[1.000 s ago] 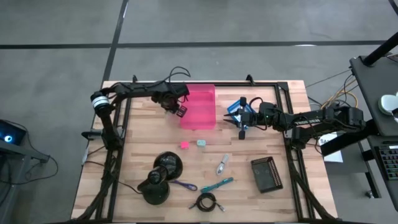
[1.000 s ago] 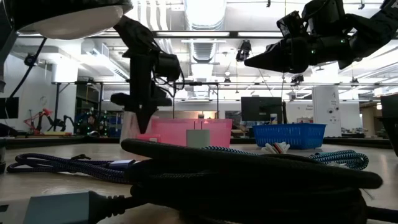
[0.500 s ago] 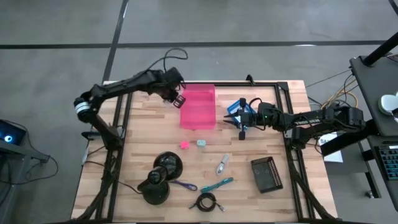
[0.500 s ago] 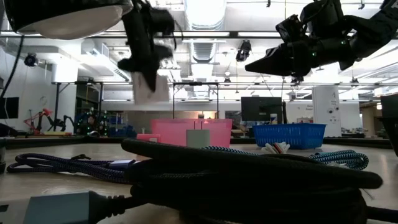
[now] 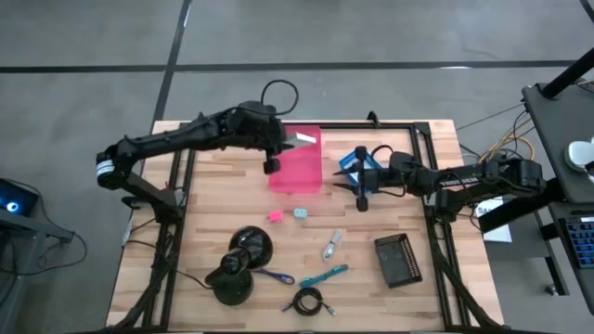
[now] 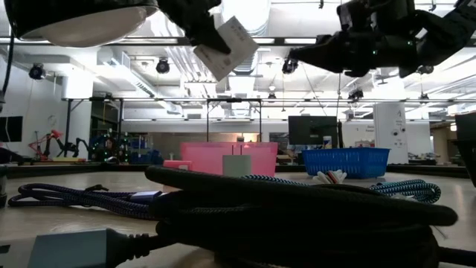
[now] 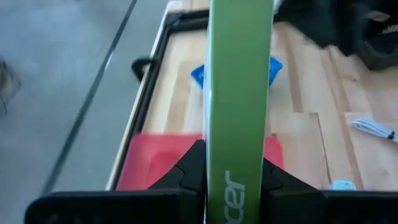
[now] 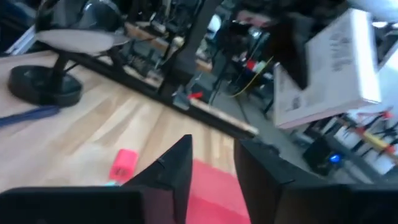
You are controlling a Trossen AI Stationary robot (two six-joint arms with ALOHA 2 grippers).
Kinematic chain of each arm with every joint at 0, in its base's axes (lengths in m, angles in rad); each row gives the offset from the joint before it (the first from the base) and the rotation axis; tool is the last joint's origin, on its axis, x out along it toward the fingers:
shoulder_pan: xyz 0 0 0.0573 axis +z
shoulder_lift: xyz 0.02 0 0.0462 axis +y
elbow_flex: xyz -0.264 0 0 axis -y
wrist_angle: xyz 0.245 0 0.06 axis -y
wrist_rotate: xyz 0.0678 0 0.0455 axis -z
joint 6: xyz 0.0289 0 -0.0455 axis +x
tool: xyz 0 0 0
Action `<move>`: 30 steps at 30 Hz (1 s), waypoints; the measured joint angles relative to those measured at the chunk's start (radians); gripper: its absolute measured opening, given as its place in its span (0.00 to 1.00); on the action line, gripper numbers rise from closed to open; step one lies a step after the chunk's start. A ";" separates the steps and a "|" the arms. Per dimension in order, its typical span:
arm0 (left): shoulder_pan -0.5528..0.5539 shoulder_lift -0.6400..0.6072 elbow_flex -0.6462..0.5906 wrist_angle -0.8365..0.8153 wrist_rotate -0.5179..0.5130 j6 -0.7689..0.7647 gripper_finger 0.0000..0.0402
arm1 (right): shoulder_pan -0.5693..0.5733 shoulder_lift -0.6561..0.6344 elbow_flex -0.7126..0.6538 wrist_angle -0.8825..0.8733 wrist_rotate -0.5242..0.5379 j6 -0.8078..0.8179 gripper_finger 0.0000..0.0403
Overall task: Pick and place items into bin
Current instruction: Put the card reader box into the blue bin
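Observation:
My left gripper [image 5: 281,141] is shut on a thin flat white box with a green edge [image 5: 303,139], high above the far end of the pink bin [image 5: 297,174]. The box also shows in the low view [image 6: 227,39] and the right wrist view [image 8: 329,68]. My right gripper [image 5: 361,195] is open and empty, right of the bin. On the table lie the pink cube [image 5: 276,215], pale teal cube [image 5: 300,212], white bundled cable [image 5: 331,245], teal braided cable, purple braided cable and black coiled cable [image 5: 309,301]. My left gripper pinches the box between its two fingers [image 7: 193,171], one on each broad white face, with the narrow green edge [image 7: 239,106] running along the gap. The box is lifted clear and tilted above the bin, sticking out beyond the fingers toward the table's right.
A large black object with two round parts [image 5: 239,266] stands at the near left. A blue basket [image 5: 351,162] sits right of the bin, and a black flat box [image 5: 397,259] lies at the near right. A dark metal frame [image 5: 436,232] borders the table.
My left gripper has risen from beside the bin's left wall and gone toward the table's right, above the bin's far end. It has turned from pointing down to a slant. The white box has gone up with it and now tilts.

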State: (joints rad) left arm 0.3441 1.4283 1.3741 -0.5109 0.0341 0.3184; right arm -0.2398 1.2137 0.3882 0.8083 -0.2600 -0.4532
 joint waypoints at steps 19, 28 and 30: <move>-0.047 0.102 -0.005 0.044 -0.010 0.114 0.10 | -0.002 0.064 0.294 -0.352 0.159 -0.019 0.69; -0.060 0.095 -0.006 0.047 -0.013 0.118 0.10 | -0.010 0.136 0.509 -0.595 0.264 0.032 0.68; -0.060 0.095 -0.006 0.048 -0.013 0.129 0.09 | -0.011 0.159 0.540 -0.623 0.264 0.006 0.67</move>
State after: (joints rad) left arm 0.2839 1.5234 1.3682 -0.4634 0.0208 0.4475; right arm -0.2504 1.3727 0.9285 0.1848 0.0044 -0.4469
